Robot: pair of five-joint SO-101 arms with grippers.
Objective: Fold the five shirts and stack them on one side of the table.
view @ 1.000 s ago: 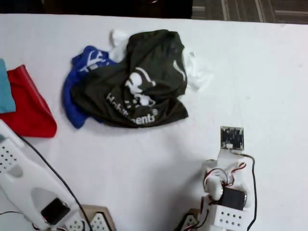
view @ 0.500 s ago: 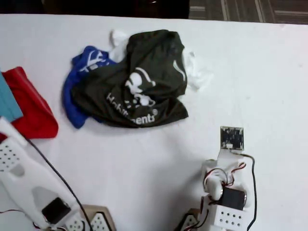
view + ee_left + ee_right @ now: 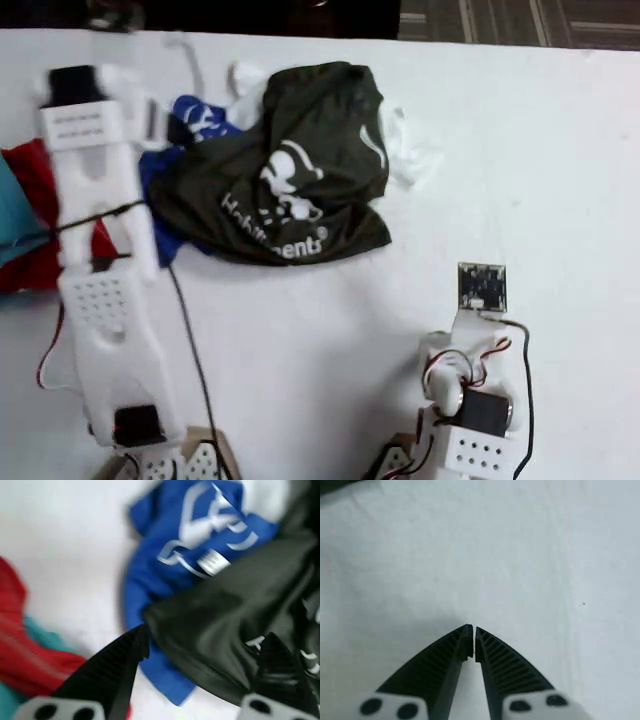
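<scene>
Hovering released, its jaws spread wide, the left tool is hanging over the spot where the hem of the black shirt is overlapping the blue shirt. A pinch there is risking both layers at once, which would be dragging the blue one along and tangling the heap. The black fabric is looking slick enough to be slipping out of a shallow bite. The left arm is crossing above the red shirt and teal shirt at the left edge, so a low sweep could be disturbing that touching pair. The right tool is sitting clenched on nothing above bare worktop at the near right, well apart from the pile.

Toward the far middle, the black shirt is lying crumpled on top, smooth and faintly shiny with white print. The blue one is bunching out to its left, looking matte and soft. A white shirt is peeking out in limp folds at the right.
</scene>
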